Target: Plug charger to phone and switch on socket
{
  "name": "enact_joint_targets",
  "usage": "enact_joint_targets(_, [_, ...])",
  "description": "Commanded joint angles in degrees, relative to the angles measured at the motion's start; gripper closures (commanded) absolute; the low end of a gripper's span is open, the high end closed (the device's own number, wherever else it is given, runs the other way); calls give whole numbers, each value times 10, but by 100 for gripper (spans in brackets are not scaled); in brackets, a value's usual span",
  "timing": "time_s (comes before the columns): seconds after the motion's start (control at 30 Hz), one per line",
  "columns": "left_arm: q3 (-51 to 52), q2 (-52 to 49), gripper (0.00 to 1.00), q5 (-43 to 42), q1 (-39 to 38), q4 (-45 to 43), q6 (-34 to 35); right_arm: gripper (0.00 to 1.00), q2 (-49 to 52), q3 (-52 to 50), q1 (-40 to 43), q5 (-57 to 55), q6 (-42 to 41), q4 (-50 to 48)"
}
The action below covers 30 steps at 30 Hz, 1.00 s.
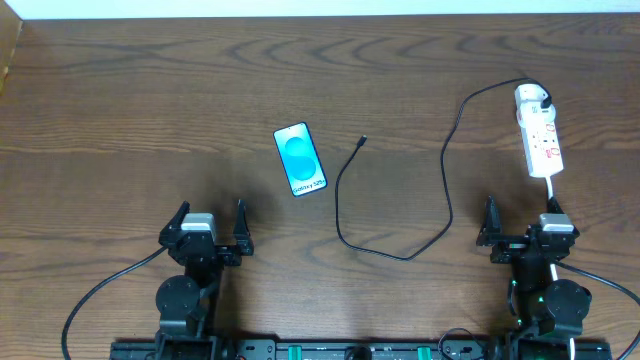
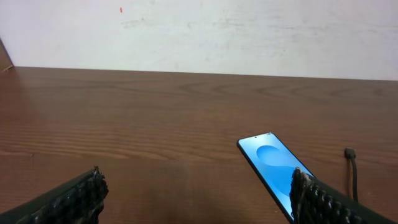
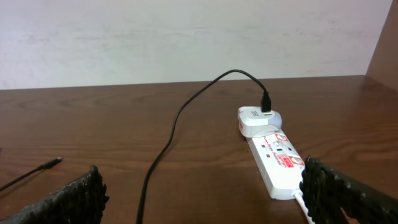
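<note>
The phone (image 1: pixel 300 159) lies face up with a blue-cyan screen, left of the table's centre; it also shows in the left wrist view (image 2: pixel 268 162). The black charger cable (image 1: pixel 400 205) runs from its connector tip (image 1: pixel 362 141), lying loose right of the phone, in a loop to the white plug (image 1: pixel 531 97) seated at the far end of the white socket strip (image 1: pixel 540 140). The strip shows in the right wrist view (image 3: pixel 277 163). My left gripper (image 1: pixel 211 222) is open and empty, near of the phone. My right gripper (image 1: pixel 524 222) is open and empty, just near of the strip.
The wooden table (image 1: pixel 130 120) ends at a white wall at the back. The strip's own white cord (image 1: pixel 552 190) runs from its near end toward my right arm. A wooden edge (image 1: pixel 8 45) stands at the far left corner.
</note>
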State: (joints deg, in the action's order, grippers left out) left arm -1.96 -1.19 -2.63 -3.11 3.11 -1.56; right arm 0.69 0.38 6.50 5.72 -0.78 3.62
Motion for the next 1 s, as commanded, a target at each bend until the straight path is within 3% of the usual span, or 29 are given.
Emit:
enact_joint_targets(0.0, [17, -2, 5, 7, 1, 8, -8, 1, -2, -1, -6, 0, 6, 2])
enact_joint_targets(0.97, [17, -6, 4, -28, 1, -4, 3, 1, -2, -1, -6, 0, 6, 2])
